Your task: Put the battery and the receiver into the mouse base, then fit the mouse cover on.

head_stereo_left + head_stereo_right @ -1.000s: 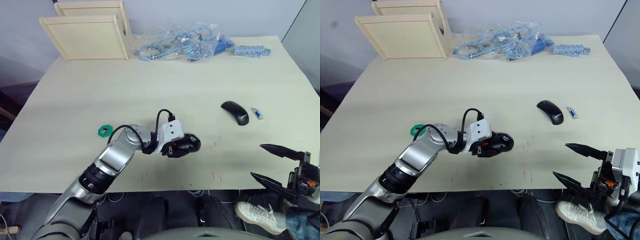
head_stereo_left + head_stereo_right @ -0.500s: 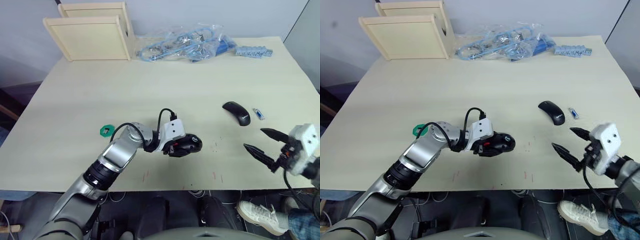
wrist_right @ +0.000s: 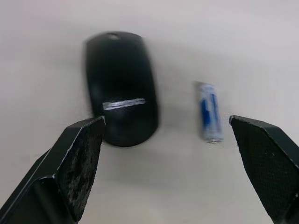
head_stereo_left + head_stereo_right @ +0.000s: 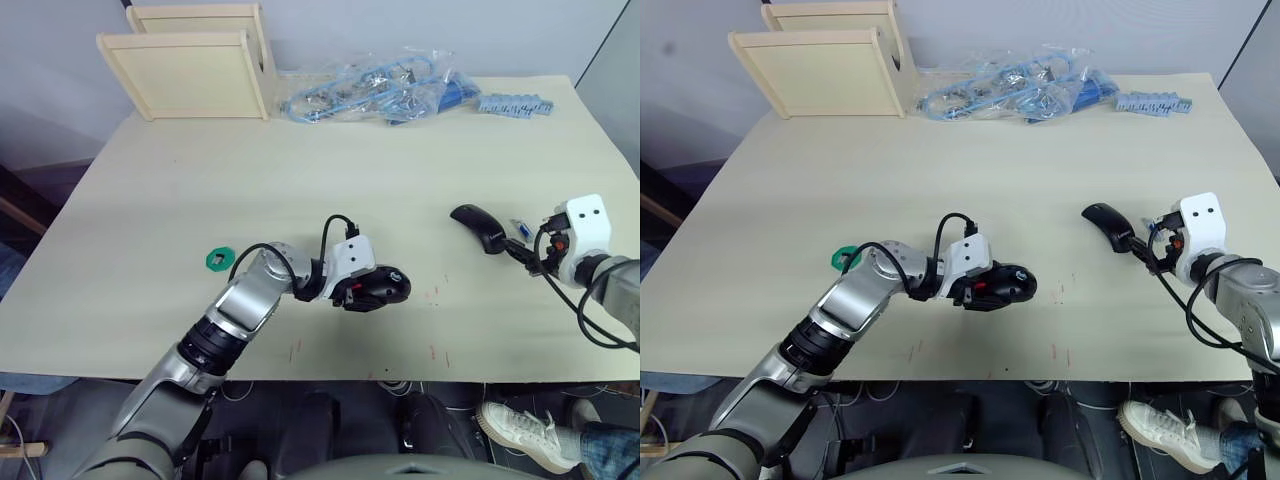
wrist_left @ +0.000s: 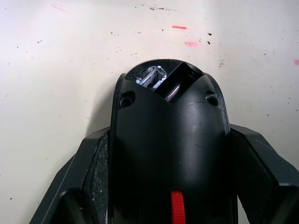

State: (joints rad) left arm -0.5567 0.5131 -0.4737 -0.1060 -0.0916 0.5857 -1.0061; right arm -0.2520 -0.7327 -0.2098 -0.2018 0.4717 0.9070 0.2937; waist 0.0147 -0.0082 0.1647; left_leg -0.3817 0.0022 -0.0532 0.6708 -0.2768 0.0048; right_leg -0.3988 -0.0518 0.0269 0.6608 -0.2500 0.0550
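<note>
Black on pale wood: the mouse base (image 4: 378,289) sits near the front middle of the desk (image 4: 300,180), clamped between the fingers of our left pincer (image 5: 168,186), exactly where it was a second ago. What has changed is our right pincer (image 3: 168,168): a second ago it was higher and farther out, and now it has come in and down over the right side, jaws wide, facing the mouse cover (image 3: 121,86) and the battery (image 3: 208,112). The two lie side by side, just apart, the blue-and-white battery on the far right. In the left wrist view the base's open end shows a dark cavity with something silvery inside; we cannot tell what. We judge the battery pick is beginning: the fingers bracket both things, so we must shift toward the battery alone.
</note>
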